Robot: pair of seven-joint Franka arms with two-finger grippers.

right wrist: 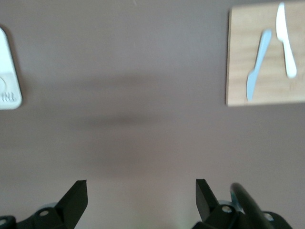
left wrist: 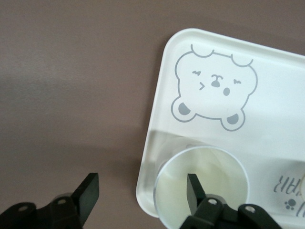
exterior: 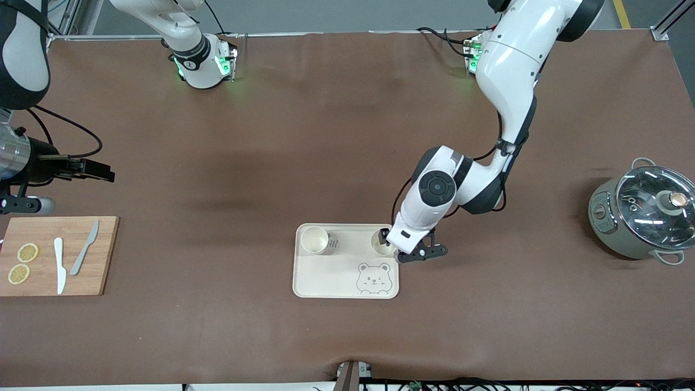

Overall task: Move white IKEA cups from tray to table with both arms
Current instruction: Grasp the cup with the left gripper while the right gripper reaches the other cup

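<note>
The tray [exterior: 347, 271] lies on the brown table [exterior: 304, 141], about in the middle between the two ends and rather near to the front camera. Both cups stand on its strip farthest from that camera. One cup [exterior: 314, 239] is in the corner toward the right arm's end, free and upright. The other cup [exterior: 381, 243] is in the corner toward the left arm's end.

The left gripper [exterior: 392, 245] is low over this second cup. Its fingers are apart: in the left wrist view one finger [left wrist: 194, 191] is inside the rim of the cup [left wrist: 202, 183] and the other is outside, over the table beside the tray [left wrist: 267, 143]. If a finger touches the wall, I cannot tell.

The right gripper [exterior: 106, 172] waits with fingers apart over the table at the right arm's end, behind the cutting board [exterior: 103, 255].

On this board lie two knives [exterior: 59, 266] and two lemon slices [exterior: 27, 252]. A pot [exterior: 640, 214] with glass lid stands at the left arm's end.
</note>
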